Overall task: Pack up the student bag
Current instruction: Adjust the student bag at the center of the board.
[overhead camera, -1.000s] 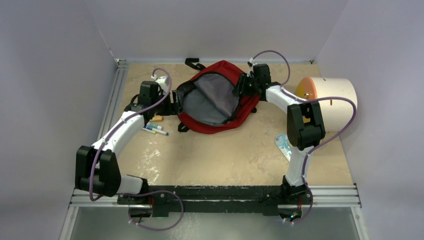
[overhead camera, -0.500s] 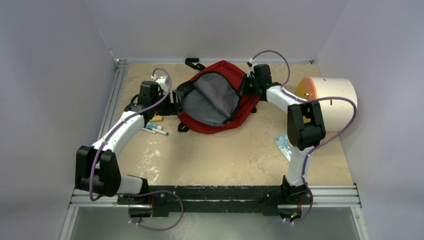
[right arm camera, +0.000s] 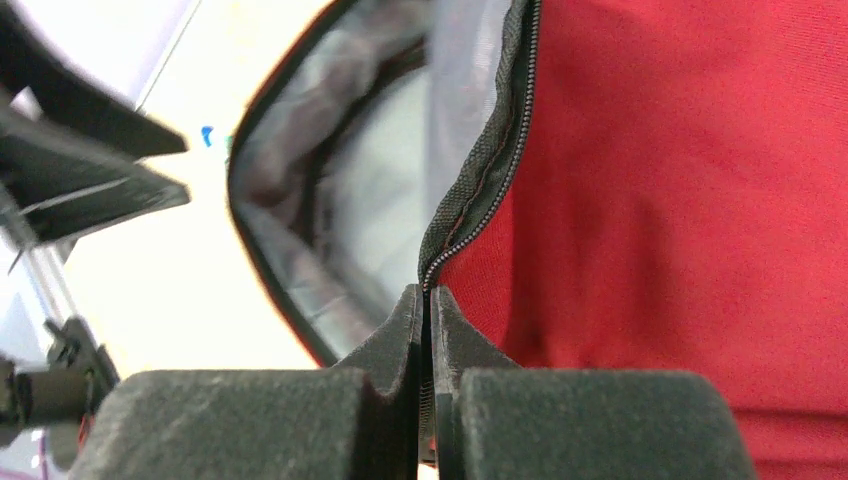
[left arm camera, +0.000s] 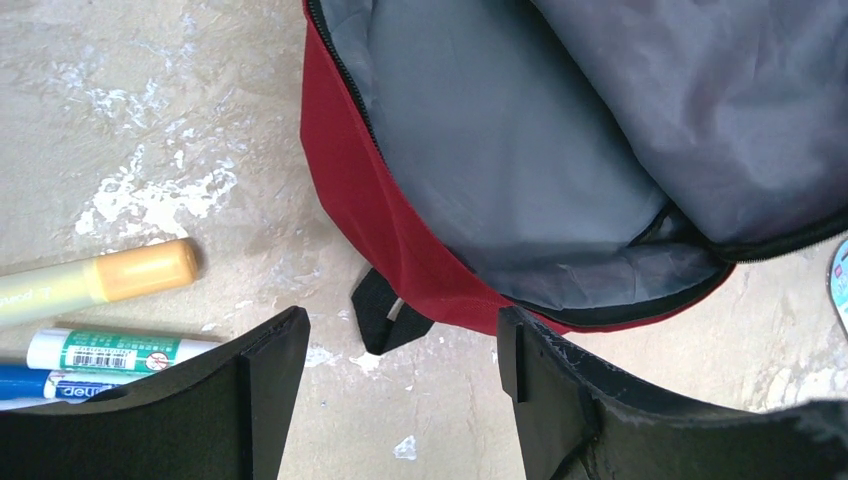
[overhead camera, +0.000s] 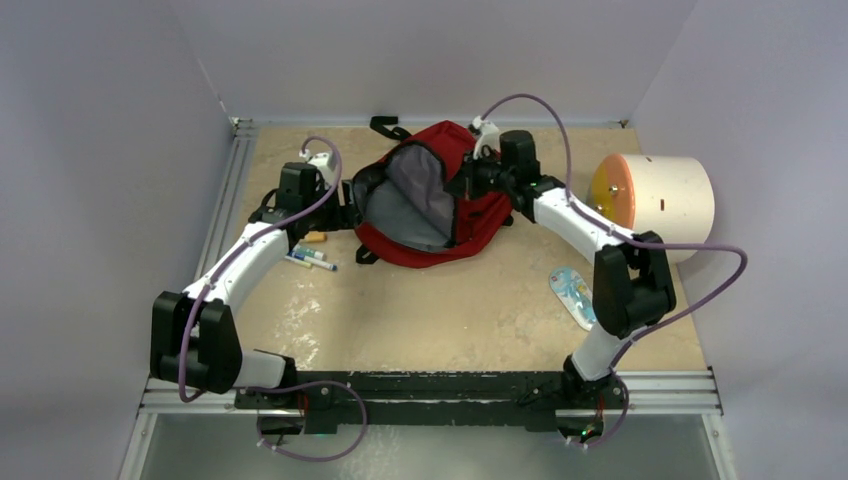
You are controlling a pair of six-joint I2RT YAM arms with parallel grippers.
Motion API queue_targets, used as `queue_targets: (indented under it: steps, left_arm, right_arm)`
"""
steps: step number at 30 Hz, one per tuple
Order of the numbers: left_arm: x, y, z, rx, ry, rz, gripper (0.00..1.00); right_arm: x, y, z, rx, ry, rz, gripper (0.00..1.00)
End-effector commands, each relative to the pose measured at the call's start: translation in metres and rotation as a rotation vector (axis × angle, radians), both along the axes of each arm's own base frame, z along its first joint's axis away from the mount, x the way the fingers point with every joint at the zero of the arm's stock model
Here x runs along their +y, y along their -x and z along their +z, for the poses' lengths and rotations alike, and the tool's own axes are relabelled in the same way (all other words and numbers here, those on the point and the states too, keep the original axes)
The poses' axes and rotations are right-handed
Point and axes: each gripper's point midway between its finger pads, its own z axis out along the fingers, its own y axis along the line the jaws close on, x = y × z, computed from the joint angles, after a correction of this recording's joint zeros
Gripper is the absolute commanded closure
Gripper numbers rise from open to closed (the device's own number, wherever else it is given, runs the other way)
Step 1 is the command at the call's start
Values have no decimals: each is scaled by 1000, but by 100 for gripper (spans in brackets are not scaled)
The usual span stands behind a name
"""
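— What's nearest the arm bases?

— On the table [overhead camera: 430, 320], a flat blue-and-white packet [overhead camera: 572, 292] lies by the right arm's elbow, well apart from everything else. On the left, a few pens [overhead camera: 310, 258] lie together just beside the left forearm.

— Which pens?

— The left wrist view shows an orange-capped pen [left arm camera: 140, 270], a green-label pen [left arm camera: 110, 350] and a blue pen [left arm camera: 25, 382] partly hidden by a finger.

— And the left gripper?

— The left gripper [left arm camera: 400, 340] is spread wide with nothing between its fingers. It sits at the near-left edge of the bag [overhead camera: 485, 215], above a black strap loop [left arm camera: 385, 315].

— Where's the bag, exactly?

— Mid-table toward the far side, between the two grippers. Its main compartment is unzipped, with the grey lining [left arm camera: 500, 160] showing.

— The right gripper?

— The right gripper [right arm camera: 425, 300] is pinched tight on the bag's zipper edge [right arm camera: 480, 170], on the bag's right side. It holds that red side raised, so the mouth gapes toward the left gripper.

— Beyond that?

— A cream cylinder [overhead camera: 665, 200] with an orange face lies on its side at the right, apart from the bag. A black strap [overhead camera: 388, 127] trails from the bag's top to the table's far edge.
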Motion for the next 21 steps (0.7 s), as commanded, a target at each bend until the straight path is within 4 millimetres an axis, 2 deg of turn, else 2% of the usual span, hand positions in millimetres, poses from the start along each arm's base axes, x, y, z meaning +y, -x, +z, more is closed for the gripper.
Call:
queue_targets:
  steps: [1,5,9,15,18,21]
  left_arm:
    - [8,-6,18,-63,3,50,32]
    - [10,-6,15,-56,-1,59,32]
    - [9,-6,12,-44,2,58,32]
    - [3,-10,9,-33,19,42,32]
    - [0,-12,10,-25,42,50,32]
    - [-2,-13,13,-26,65,62,32]
  right_arm:
    - [49,48,10,-66,-6,222,98]
    - [72,78,11,-64,-20,333,84]
    - [72,86,25,-103,-34,345,72]
    - [68,87,44,-144,-61,302,70]
    - [67,89,42,-132,-75,283,70]
    - [60,82,34,-105,-68,198,70]
